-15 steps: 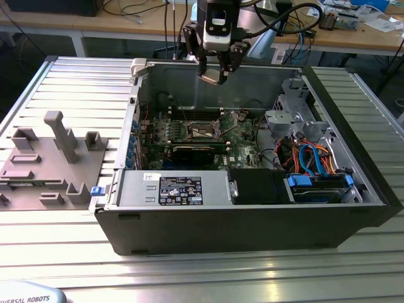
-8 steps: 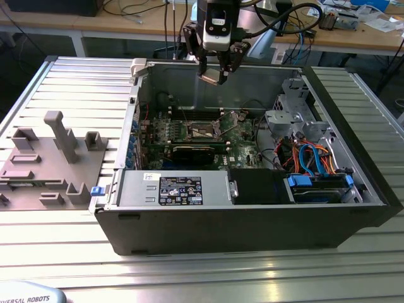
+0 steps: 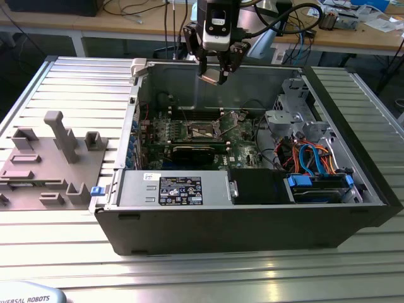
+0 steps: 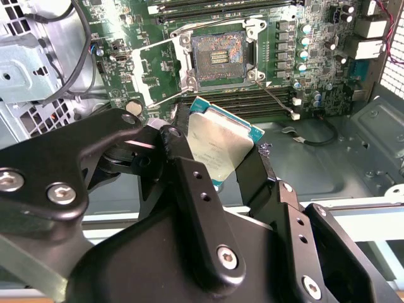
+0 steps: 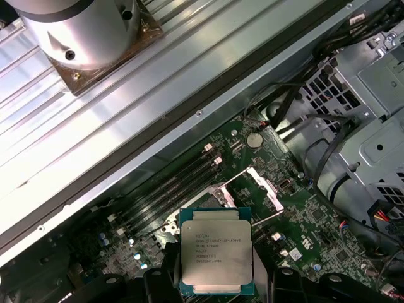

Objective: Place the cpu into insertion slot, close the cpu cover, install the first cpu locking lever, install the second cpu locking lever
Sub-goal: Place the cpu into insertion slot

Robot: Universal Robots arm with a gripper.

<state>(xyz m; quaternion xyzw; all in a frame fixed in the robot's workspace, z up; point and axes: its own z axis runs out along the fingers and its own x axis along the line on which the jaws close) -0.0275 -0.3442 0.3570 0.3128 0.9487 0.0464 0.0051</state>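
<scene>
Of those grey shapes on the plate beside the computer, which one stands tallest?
The T-topped post near the plate's middle. It rises well above the blocks around it, which are all low and squat.

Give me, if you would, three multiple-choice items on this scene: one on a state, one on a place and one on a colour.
1. The insertion slot is: A) filled by a chip; B) hidden under a closed lid; C) empty, with its contacts exposed.
2. The cpu is: A) seated in the slot; B) gripped in the hand, above the motherboard; C) lying flat on the board.
3. The motherboard is: A) green; B) red; C) white.
Answers: 1 C, the second wrist view shows the bare socket; 2 B, the hand clamps the chip's edges in the second wrist view; 3 A, its surface is green in both wrist views.
</scene>
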